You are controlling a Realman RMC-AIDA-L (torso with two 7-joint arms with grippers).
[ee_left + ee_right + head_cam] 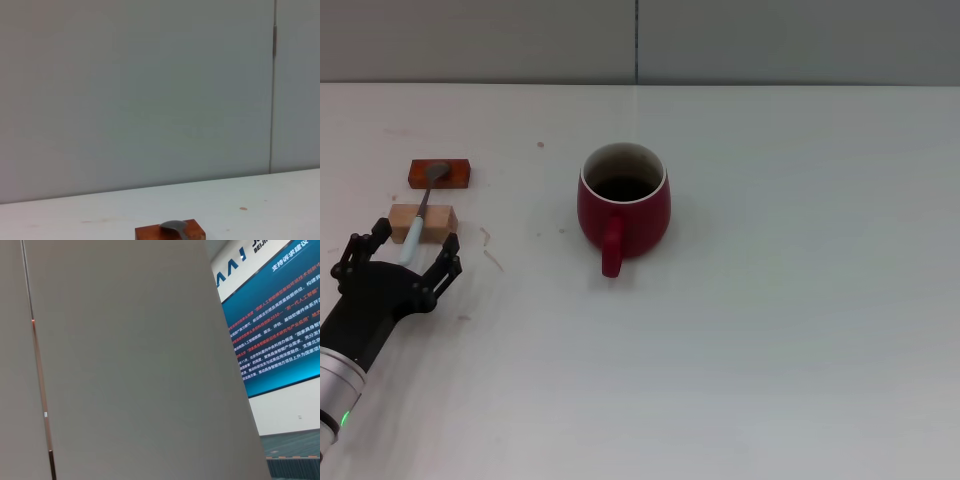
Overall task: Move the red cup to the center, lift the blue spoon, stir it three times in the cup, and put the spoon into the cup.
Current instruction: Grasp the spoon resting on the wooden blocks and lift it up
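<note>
The red cup point(624, 203) stands upright near the middle of the white table, its handle toward me. The blue spoon point(423, 208) lies at the far left, its grey bowl point(174, 226) resting on a red-orange block point(439, 174) and its pale handle across a tan wooden block point(421, 220). My left gripper point(406, 254) is open, just on my side of the tan block, with the end of the spoon's handle between its fingers and not gripped. My right gripper is out of view.
The red-orange block point(170, 232) also shows at the edge of the left wrist view, with a grey wall behind it. The right wrist view shows only a wall panel and a blue sign. The table's far edge point(640, 84) meets a grey wall.
</note>
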